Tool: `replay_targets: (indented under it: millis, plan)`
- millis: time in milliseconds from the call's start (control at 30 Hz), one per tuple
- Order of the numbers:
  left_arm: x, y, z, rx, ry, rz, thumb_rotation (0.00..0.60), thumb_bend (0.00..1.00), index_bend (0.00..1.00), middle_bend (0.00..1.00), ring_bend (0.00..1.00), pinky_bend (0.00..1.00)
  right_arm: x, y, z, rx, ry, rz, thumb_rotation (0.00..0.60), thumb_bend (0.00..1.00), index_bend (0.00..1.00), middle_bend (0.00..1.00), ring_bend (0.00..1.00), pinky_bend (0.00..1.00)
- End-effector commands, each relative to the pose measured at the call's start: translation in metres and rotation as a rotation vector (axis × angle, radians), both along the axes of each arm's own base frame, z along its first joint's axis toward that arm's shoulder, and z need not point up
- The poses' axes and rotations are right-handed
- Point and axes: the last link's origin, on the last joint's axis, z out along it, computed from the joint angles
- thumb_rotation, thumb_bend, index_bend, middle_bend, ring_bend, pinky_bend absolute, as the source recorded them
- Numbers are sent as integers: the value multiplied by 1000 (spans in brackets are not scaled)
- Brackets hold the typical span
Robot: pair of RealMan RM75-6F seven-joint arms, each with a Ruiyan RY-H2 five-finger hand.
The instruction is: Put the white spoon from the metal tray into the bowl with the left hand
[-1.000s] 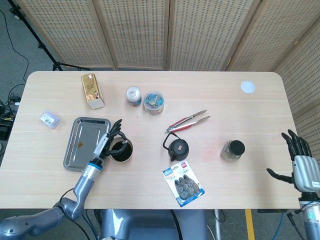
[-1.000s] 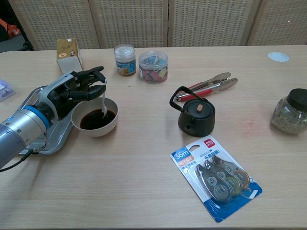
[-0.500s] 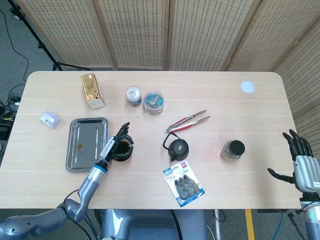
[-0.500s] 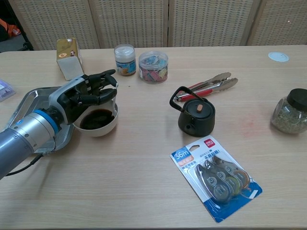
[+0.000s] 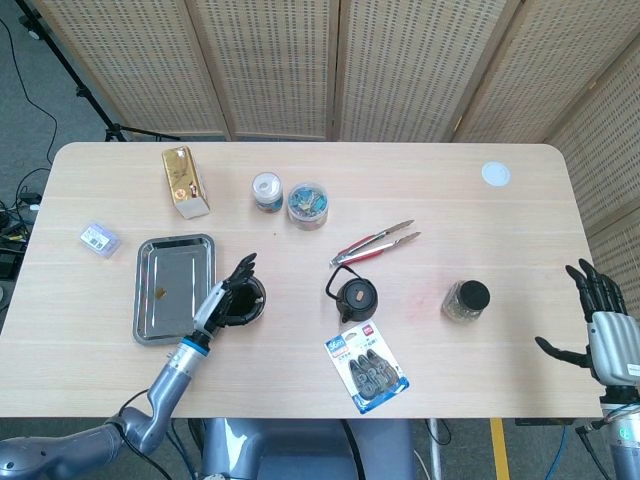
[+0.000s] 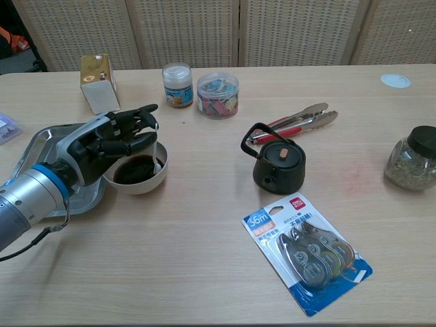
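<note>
The white bowl (image 6: 136,187) of dark liquid stands just right of the metal tray (image 6: 39,144), which shows only a small brown speck. The white spoon (image 6: 157,158) stands in the bowl, held by my left hand with its handle up. My left hand (image 6: 105,139) hovers over the bowl's left side, fingertips gripping the handle's top. From the head view the left hand (image 5: 222,298) partly covers the bowl (image 5: 246,304) beside the tray (image 5: 170,290). My right hand (image 5: 600,318) hangs open beyond the table's right edge.
A black teapot (image 6: 279,165) stands right of the bowl, red-handled tongs (image 6: 300,119) behind it. A blue blister pack (image 6: 306,251) lies at the front, a glass jar (image 6: 413,158) far right. A gold box (image 6: 95,82) and two small jars (image 6: 178,84) stand at the back.
The left hand held the spoon upright in the bowl, then moved it a little. The spoon is still in the left hand. The right hand has not moved.
</note>
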Motion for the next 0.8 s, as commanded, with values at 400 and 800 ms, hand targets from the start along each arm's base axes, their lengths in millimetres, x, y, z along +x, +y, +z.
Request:
replay_targets:
  millis: [400,800]
  plan:
    - [-9,13,9,50,5,33,600,491,696,0,0,0,-1,0,-2,4,7,-5,600,28,5,0,0,0]
    - [9,24,0,43,39,6,600,491,696,0,0,0,-2,-1,0,2,1,-8,600,28,5,0,0,0]
